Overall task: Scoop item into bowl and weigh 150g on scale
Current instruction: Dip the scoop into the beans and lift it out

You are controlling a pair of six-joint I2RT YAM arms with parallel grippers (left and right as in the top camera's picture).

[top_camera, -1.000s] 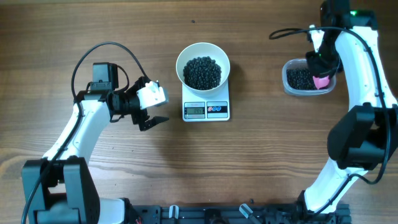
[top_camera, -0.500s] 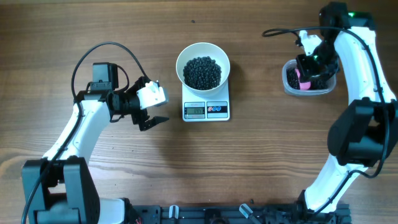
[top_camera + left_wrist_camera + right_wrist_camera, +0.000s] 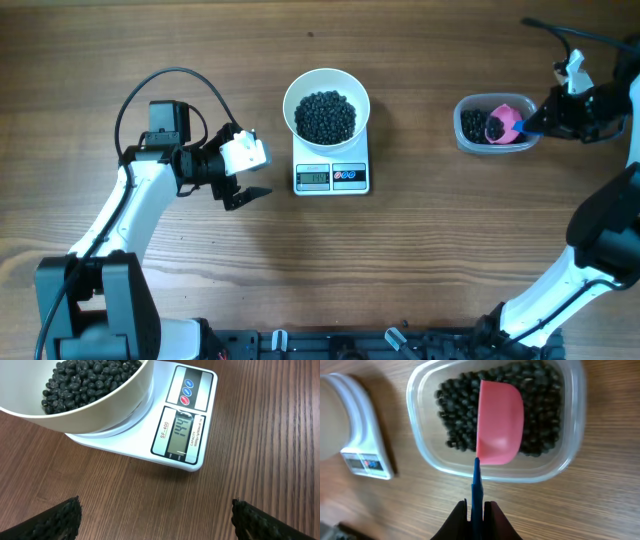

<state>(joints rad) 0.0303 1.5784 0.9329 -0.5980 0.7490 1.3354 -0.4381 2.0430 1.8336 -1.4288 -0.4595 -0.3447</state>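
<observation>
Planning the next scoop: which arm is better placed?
Right: the right gripper is shut on the pink scoop, at the beans in the clear tub. The left gripper is open beside the scale.

A round white bowl (image 3: 288, 108) with a plain smooth rim stands upright on a small white square scale (image 3: 332, 187), covering its far part. Inside the bowl lies a loose heap of small matte black beans (image 3: 325, 117), spread over the bottom and staying below the rim. The scale rests flat on the wooden table (image 3: 400, 260); its near edge carries a grey display (image 3: 181, 434) with dark digits and 3 round buttons (image 3: 187, 391), 2 blue and 1 red. More beans lie in a clear tub (image 3: 462, 142), well apart to the right.
</observation>
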